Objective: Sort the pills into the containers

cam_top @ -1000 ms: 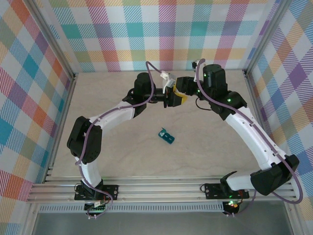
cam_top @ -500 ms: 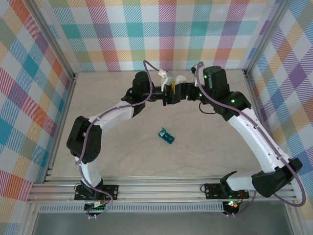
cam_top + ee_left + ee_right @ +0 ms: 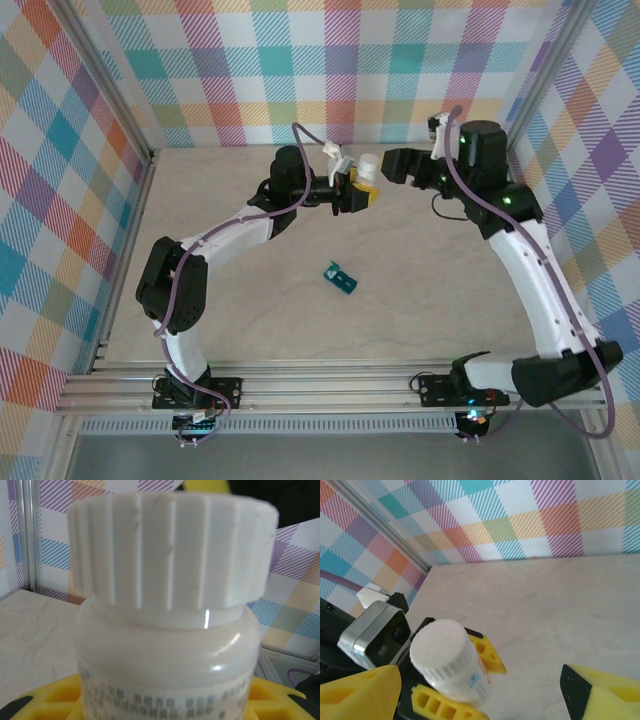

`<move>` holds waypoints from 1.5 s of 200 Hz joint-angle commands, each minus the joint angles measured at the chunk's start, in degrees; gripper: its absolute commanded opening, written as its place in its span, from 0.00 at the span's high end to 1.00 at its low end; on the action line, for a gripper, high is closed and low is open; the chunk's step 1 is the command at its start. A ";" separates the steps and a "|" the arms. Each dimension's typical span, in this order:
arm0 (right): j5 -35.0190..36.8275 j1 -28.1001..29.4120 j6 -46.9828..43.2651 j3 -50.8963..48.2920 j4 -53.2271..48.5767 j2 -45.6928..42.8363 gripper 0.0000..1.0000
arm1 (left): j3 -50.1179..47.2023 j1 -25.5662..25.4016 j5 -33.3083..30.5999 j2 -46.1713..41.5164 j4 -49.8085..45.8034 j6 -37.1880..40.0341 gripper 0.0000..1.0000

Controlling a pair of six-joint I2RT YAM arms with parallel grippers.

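Plaid walls behind, my left gripper grips the capped bottle, right gripper stands wide; next I must uncap it.

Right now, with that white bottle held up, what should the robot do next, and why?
Probably close the right fingers on the cap to unscrew it: the left fingers grip the bottle, its cap is on, the right fingers hang open beside it, and the pill box lies apart on the table.
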 commanded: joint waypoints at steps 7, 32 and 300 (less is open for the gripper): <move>-7.49 -0.16 2.27 4.96 1.21 3.80 0.17 | 2.41 0.56 2.15 0.07 0.68 -0.21 1.00; -9.07 -0.11 -0.06 6.82 0.56 6.10 0.17 | 2.64 0.56 2.79 0.23 0.50 -0.18 1.00; -14.34 0.33 -15.47 8.84 -7.66 9.88 0.65 | 4.61 0.57 5.38 0.54 -3.90 2.27 1.00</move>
